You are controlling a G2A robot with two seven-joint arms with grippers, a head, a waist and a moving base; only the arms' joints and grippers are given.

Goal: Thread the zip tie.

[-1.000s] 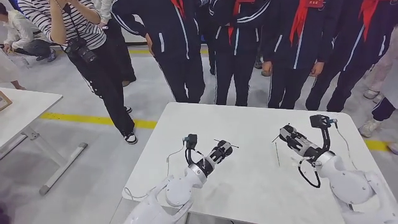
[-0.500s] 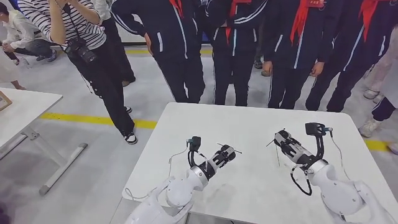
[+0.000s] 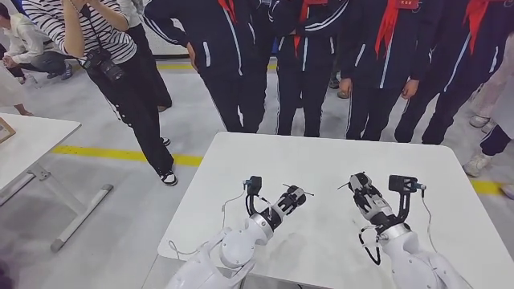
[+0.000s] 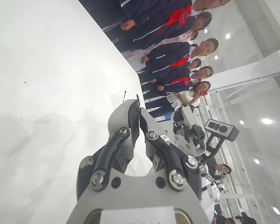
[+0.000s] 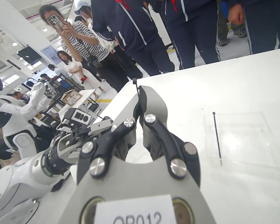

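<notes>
Your right gripper (image 5: 139, 90) was pinched tight on the zip tie (image 5: 134, 80), its head standing just past the tips. Your left gripper (image 4: 138, 106), clamped on a thin black strip (image 4: 124, 96), sat near the right gripper but apart from it. The strip's long axis looked aimed toward that head.

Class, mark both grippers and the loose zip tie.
left gripper (image 4: 138, 107), left wrist view, between its fingertips
right gripper (image 5: 140, 93), right wrist view, between its fingertips
loose zip tie (image 5: 217, 137), right wrist view, mid-strap
</notes>
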